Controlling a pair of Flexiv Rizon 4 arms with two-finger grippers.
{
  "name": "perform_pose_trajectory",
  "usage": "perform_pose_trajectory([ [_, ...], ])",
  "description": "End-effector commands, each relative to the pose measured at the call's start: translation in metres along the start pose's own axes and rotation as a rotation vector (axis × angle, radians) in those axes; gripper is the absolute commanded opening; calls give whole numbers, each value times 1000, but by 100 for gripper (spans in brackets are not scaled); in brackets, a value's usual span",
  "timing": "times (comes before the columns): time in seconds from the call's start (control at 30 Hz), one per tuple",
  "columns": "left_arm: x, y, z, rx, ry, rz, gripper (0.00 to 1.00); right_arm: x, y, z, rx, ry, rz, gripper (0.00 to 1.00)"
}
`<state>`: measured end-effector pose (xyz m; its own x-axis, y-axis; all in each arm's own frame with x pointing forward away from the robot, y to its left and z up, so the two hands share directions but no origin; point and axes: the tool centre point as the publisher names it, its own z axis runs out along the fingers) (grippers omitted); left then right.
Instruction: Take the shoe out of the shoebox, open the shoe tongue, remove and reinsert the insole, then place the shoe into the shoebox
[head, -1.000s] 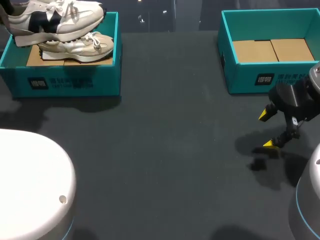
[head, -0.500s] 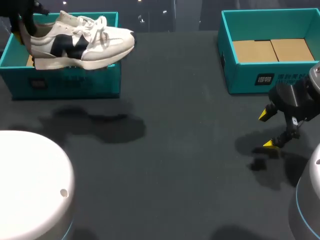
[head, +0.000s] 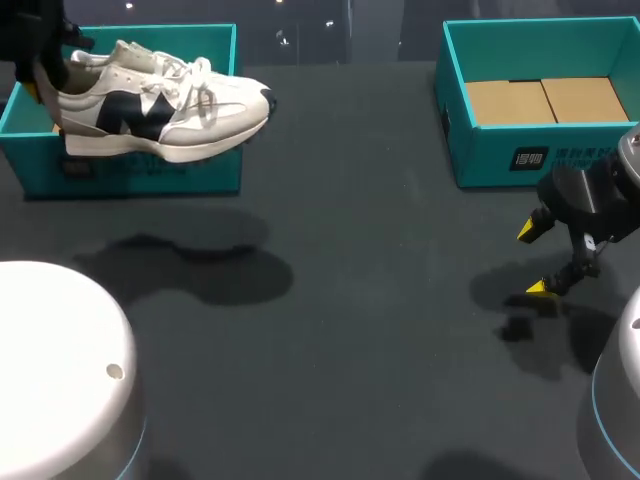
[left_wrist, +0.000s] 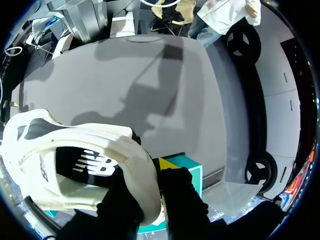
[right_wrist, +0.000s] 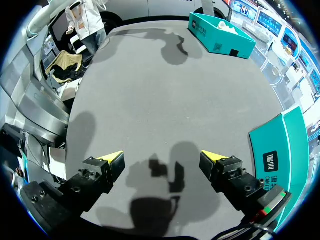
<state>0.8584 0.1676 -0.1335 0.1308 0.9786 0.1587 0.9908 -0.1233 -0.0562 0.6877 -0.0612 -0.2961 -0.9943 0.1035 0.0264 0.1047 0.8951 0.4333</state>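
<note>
A white sneaker with dark side panels hangs in the air over the front wall of the left teal shoebox, its toe pointing right past the box's corner. My left gripper is shut on the shoe's heel collar. In the left wrist view one finger sits inside the sneaker and a yellow-tipped finger presses the heel from outside, with the left gripper above the box's corner. My right gripper stands open and empty low over the table at the right, and the right gripper holds nothing.
A second teal shoebox with a cardboard floor stands at the back right, just behind my right gripper. The shoe's shadow falls on the dark table in front of the left box. The far box shows something white inside.
My left gripper has carried the sneaker out of the left box, rightwards and towards the table's front. The right arm has not moved.
</note>
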Motion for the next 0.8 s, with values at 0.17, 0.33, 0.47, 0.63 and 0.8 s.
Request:
perform_pose_trajectory([
  [0.17, -33, -27, 11, -36, 54, -9, 0, 2, 0, 1, 3, -3, 1, 100],
  [0.33, -75, -45, 26, -28, 88, 8, 0, 2, 0, 1, 3, -3, 1, 100],
  [0.47, -106, -54, 39, -35, 97, 8, 0, 2, 0, 1, 3, -3, 1, 100],
  [0.63, -148, -61, 51, -20, 92, -47, 0, 2, 0, 1, 3, -3, 1, 100],
  [0.8, -184, -68, 60, -16, 98, -94, 0, 2, 0, 1, 3, -3, 1, 100],
])
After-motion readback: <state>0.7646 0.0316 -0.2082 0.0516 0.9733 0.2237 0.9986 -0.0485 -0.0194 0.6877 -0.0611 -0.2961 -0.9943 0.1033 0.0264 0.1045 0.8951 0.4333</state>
